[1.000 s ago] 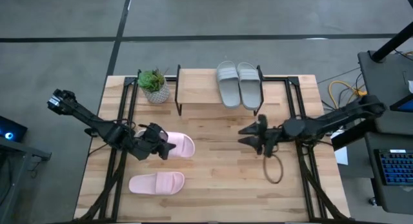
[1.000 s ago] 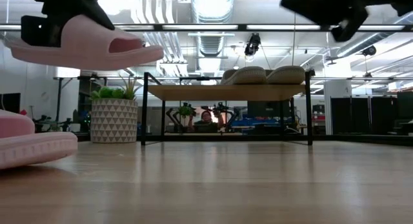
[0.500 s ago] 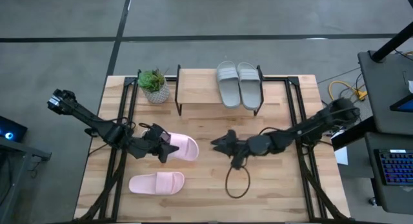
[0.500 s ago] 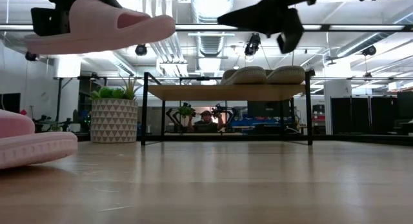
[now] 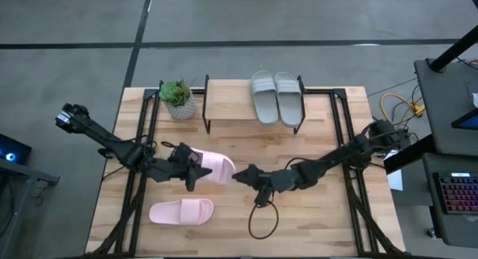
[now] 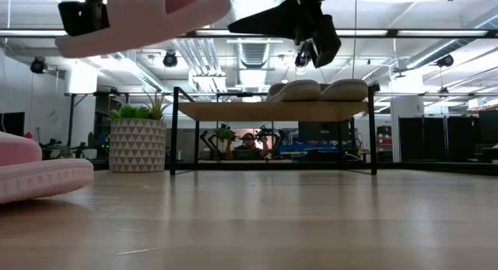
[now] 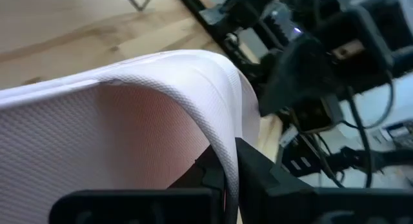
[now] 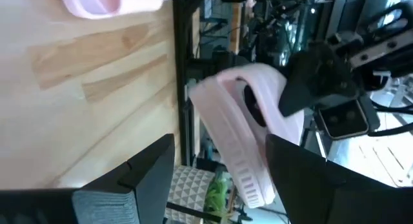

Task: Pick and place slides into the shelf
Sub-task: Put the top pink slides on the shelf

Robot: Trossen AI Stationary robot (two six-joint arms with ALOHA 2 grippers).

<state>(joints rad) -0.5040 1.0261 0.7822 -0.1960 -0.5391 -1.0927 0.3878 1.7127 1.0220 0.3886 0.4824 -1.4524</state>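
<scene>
Holding the pink slide (image 5: 213, 167) clamped in my left gripper (image 5: 187, 168), toe toward my spread-open right gripper (image 5: 240, 175) just ahead; its fingers should straddle the toe before I release.

Two pink slides (image 5: 213, 167) (image 5: 181, 211), two grey slides (image 5: 263, 98) (image 5: 287, 98), one shelf (image 5: 228, 102), one plant (image 5: 178, 99), two arms, one table (image 5: 246, 143).
</scene>
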